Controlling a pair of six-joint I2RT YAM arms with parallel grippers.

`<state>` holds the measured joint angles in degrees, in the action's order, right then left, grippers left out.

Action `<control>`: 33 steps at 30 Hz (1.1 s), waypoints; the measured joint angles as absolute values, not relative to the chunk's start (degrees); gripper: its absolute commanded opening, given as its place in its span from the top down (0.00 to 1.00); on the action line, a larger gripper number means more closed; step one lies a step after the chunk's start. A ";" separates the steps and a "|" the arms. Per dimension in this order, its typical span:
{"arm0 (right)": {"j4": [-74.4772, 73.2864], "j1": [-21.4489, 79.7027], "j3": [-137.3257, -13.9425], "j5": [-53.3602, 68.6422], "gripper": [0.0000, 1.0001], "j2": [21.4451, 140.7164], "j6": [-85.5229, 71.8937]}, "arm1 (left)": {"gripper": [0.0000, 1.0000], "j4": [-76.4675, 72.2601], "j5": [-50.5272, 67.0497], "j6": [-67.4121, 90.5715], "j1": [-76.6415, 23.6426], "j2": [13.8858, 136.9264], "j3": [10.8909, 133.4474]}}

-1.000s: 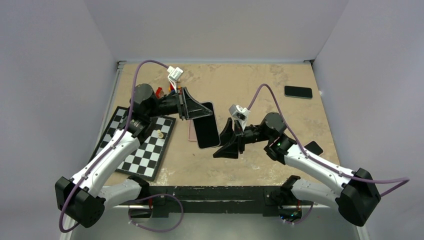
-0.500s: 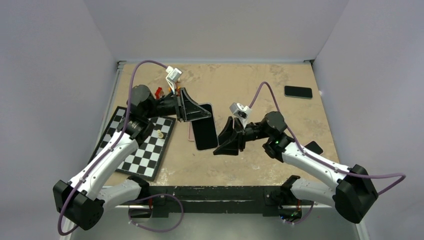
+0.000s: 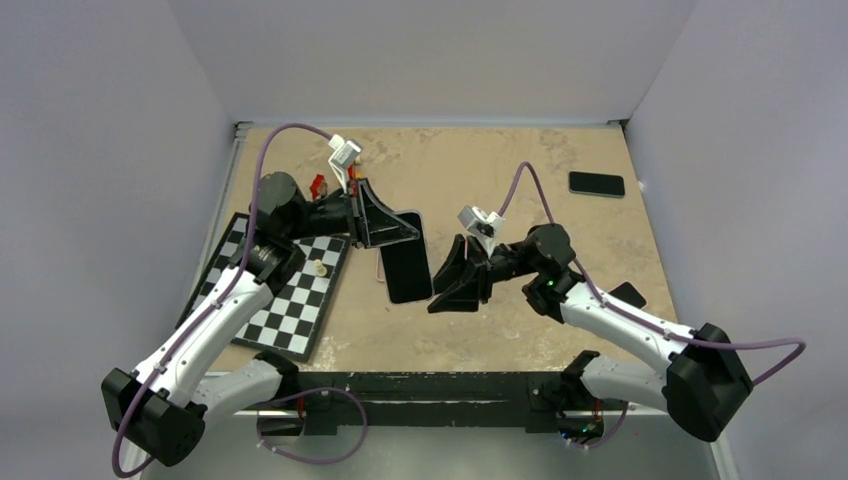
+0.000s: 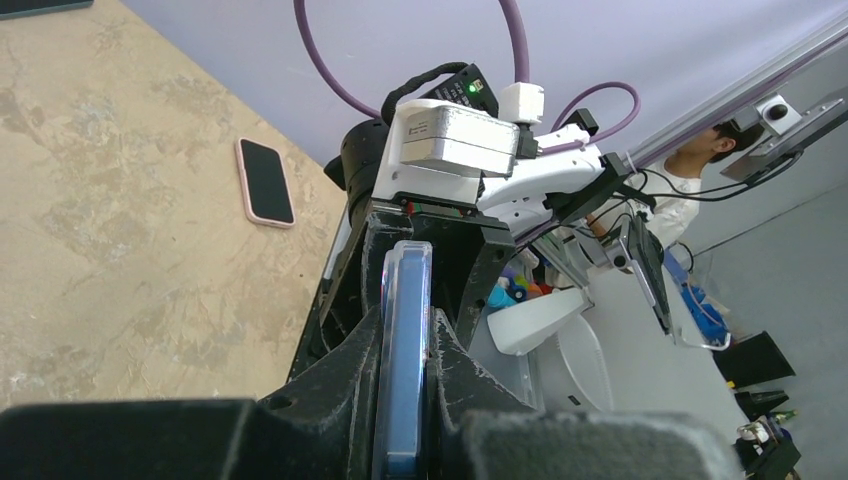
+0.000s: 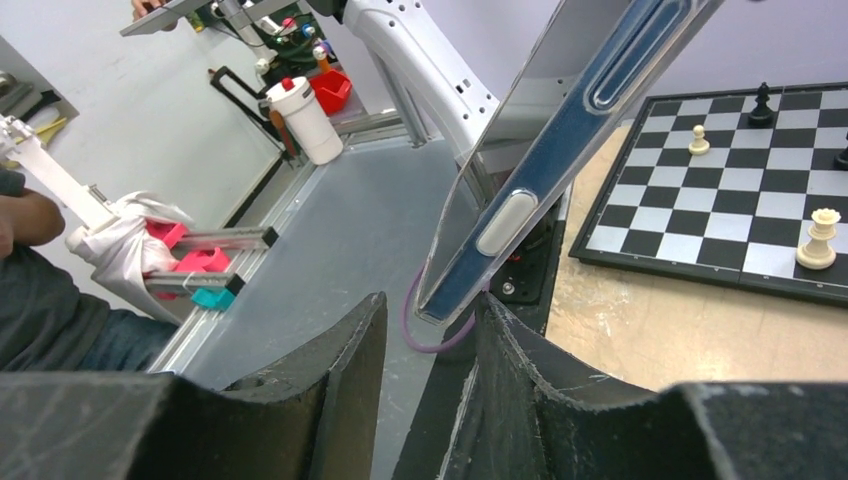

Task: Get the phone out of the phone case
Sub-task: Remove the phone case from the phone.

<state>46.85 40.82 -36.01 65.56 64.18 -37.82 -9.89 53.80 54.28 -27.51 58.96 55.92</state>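
Above the middle of the tan table, the two arms meet from both sides at one phone, which is lifted off the surface. The left gripper is closed tightly on the far end of it; in the left wrist view the bluish edge stands clamped between both black fingers. The right gripper reaches to the near end with its jaws partly apart. The lower corner of the phone case sits in the gap between them, it is against or almost against the right finger, and a clear space remains to the left finger, so this hand has no hold of anything. The case is on the phone, transparent with a blue tint, and one grey side button is visible on its edge. A pink edge shows just left of the phone in the top view; whether it belongs to the case or lies on the table, I cannot tell. For the count: one chessboard near the left arm, one second phone flat at the far right of the table, one dark flat thing beside the right arm that I cannot identify, and at least three chess pieces on the board, two pale and one dark.
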 measured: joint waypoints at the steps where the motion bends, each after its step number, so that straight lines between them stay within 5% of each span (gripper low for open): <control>1: 47.31 40.80 -36.01 65.58 0.59 64.25 -38.00 | 1.00 -9.65 53.80 54.19 -27.51 58.89 55.92; 7: 49.10 40.80 -36.27 65.58 0.70 65.43 -38.68 | 1.00 -9.28 53.80 53.82 -27.51 58.87 55.92; 9: 49.34 40.80 -36.67 65.58 0.79 66.02 -38.74 | 1.00 -9.17 53.80 53.80 -27.51 58.78 55.92; 10: 49.34 40.80 -36.88 65.63 0.97 66.28 -38.79 | 1.00 -9.08 53.80 53.74 -27.51 58.67 55.92; 11: 49.30 40.82 -37.08 65.80 1.00 66.46 -38.61 | 1.00 -9.06 53.80 53.52 -27.51 58.59 55.92; 33: 42.81 44.77 -42.57 65.56 1.00 66.08 -22.79 | 1.00 -32.64 60.01 74.52 -26.59 63.42 52.36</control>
